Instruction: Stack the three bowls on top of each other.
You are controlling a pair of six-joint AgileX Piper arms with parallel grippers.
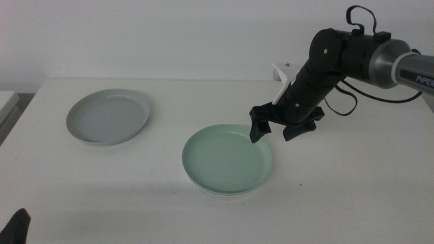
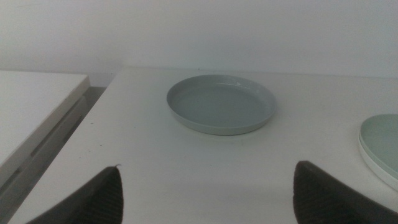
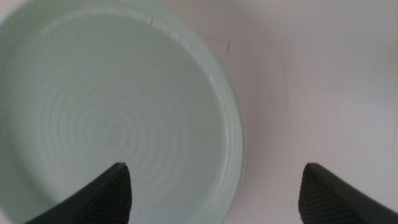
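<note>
The mint green, shallow round bowl (image 1: 227, 158) with a low rim lies near the middle of the white worktop (image 1: 135, 183). Under its near edge a thin white rim (image 1: 220, 193) shows, so it appears to rest on a white dish of the same size, though little of that dish can be seen. The pale grey, shallow round bowl (image 1: 108, 116) lies well apart from it, towards the far left of the worktop, on its own.

The right pincer (image 1: 277, 128) hangs over the far right rim of the mint green bowl, its two dark jaws spread wide apart and holding nothing; one jaw is above the bowl's inside, the other above bare worktop beside it.

The left pincer (image 1: 18, 227) waits at the near left corner, jaws apart and empty.
</note>
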